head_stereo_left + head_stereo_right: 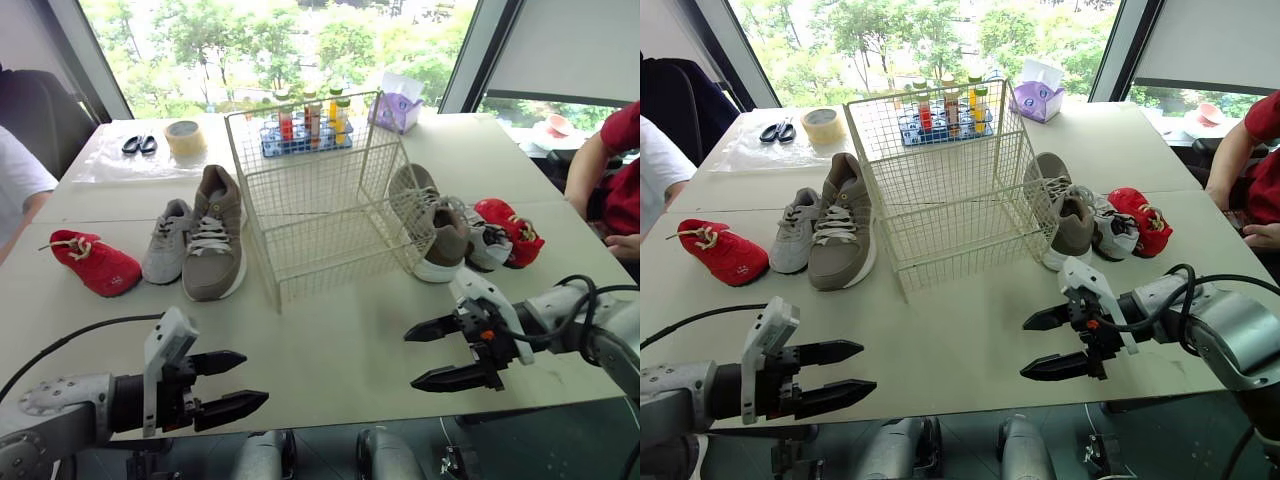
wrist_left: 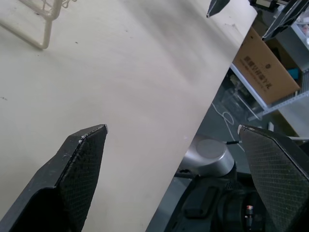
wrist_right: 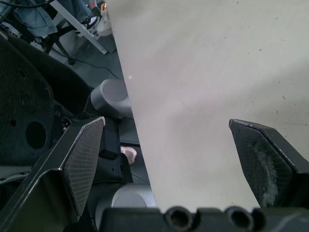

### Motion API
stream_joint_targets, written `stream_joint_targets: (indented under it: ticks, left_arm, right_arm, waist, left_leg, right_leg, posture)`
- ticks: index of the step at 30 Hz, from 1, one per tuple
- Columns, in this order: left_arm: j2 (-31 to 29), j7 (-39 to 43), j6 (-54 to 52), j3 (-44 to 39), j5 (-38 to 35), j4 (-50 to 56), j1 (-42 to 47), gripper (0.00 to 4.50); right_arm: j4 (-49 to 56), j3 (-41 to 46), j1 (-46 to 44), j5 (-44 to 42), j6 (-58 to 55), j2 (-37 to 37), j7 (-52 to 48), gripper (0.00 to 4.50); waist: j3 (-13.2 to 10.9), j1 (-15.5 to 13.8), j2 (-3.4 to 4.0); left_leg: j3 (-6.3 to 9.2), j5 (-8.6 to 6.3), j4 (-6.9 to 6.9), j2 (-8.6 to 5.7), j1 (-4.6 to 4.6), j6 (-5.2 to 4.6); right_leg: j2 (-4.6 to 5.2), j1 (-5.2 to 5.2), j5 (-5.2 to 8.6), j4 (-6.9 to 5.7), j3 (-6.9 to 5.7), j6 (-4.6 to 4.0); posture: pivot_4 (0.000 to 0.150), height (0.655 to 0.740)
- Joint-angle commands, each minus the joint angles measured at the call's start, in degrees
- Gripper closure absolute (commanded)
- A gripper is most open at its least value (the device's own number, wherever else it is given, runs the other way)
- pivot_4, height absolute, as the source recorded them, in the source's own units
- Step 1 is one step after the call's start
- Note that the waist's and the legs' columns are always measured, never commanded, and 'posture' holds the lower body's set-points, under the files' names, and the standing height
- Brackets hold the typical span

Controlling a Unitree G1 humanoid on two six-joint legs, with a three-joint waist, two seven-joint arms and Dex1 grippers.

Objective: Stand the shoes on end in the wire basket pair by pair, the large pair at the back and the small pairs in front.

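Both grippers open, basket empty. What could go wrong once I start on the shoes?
1. The left brown shoe sits tight beside the left grey shoe, so the left gripper may drag both.
2. The right brown shoe, right grey shoe and right red shoe are bunched together; the right gripper could snag a neighbour.
3. The wire basket looks light; pushing shoes in may slide it into the bottle rack behind.

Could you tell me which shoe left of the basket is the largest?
The brown shoe beside the wire basket; the grey shoe and red shoe further left are clearly shorter.
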State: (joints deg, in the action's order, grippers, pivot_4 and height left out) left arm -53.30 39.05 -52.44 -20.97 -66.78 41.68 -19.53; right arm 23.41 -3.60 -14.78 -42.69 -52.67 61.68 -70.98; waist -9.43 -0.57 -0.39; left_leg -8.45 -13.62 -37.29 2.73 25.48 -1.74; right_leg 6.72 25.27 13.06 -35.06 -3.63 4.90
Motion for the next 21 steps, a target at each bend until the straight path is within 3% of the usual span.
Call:
stream_joint_targets:
  ticks: [1,5,15,21]
  left_arm:
    - [0.45,-0.04,0.47,0.34,0.41,0.25,0.29,0.03]
    - [0.52,-0.19,-0.28,0.03,-1.71,0.04,0.71,0.03]
    - [0.82,0.62,1.83,1.69,2.99,-0.33,1.13,0.03]
    - [0.91,3.01,3.21,-0.56,5.42,-2.93,0.67,0.03]
  right_arm:
    - [0.85,0.88,-0.12,0.10,0.84,-0.56,0.42,0.00]
    - [0.70,0.92,-0.24,0.26,1.03,-0.83,0.61,0.00]
    - [0.26,0.94,-1.05,0.84,1.45,-0.94,0.85,0.00]
    - [-0.20,3.48,-6.43,1.97,0.63,5.21,-2.02,0.00]
  waist:
    - [0.00,0.00,0.00]
    - [0.00,-0.01,0.00]
    - [0.00,0.00,0.00]
    - [-0.02,0.03,0.03]
  left_leg:
    - [0.00,0.00,0.00,0.00,0.00,0.00]
    - [0.00,0.00,0.00,0.00,0.00,0.00]
    - [0.00,0.00,-0.01,0.00,0.00,0.00]
    - [0.00,0.00,0.00,0.00,0.00,0.00]
  right_leg:
    - [0.00,0.00,0.00,0.00,0.00,0.00]
    - [0.00,-0.01,0.00,0.00,0.00,0.00]
    - [0.00,-0.01,0.00,0.00,0.00,0.00]
    - [-0.01,0.02,0.00,0.00,0.00,0.00]
  posture:
    - [0.150,0.7351]
    - [0.150,0.7351]
    - [0.150,0.7351]
    - [0.150,0.7351]
